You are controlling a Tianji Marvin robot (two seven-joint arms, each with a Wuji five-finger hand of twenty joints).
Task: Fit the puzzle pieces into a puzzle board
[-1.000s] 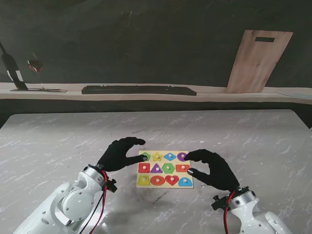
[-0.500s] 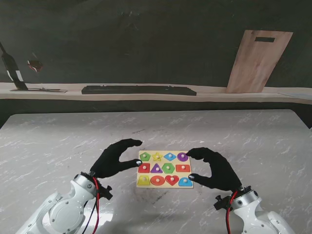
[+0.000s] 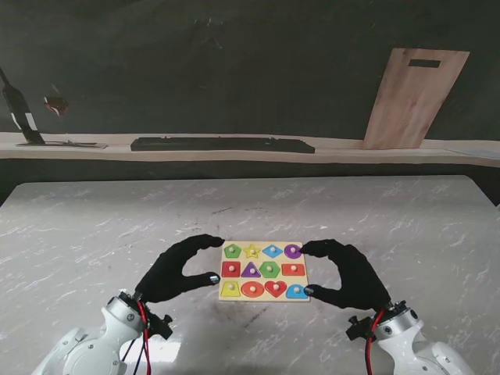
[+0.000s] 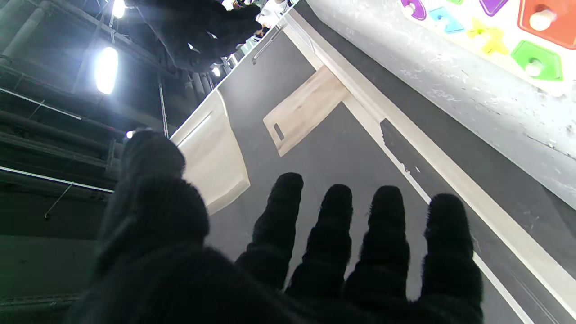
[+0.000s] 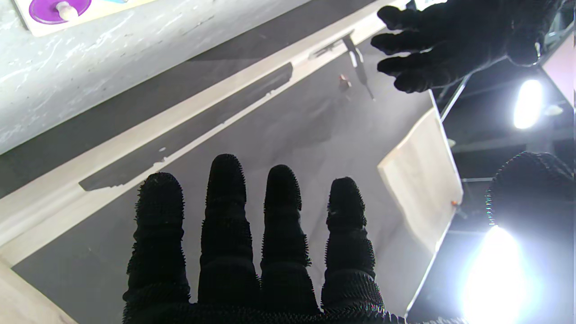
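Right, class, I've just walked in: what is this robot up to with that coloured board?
A two-armed robot sits at a marble table with a wooden shape puzzle board between its hands. Every slot visible holds a coloured piece. The left hand and right hand flank the board, fingers spread, holding nothing. No loose pieces show on the table.

A grey marbled table (image 3: pixel 94 219) stands before a dark wall (image 3: pixel 234 70); a wooden board (image 3: pixel 410 98) leans on a pale shelf (image 3: pixel 336 150).
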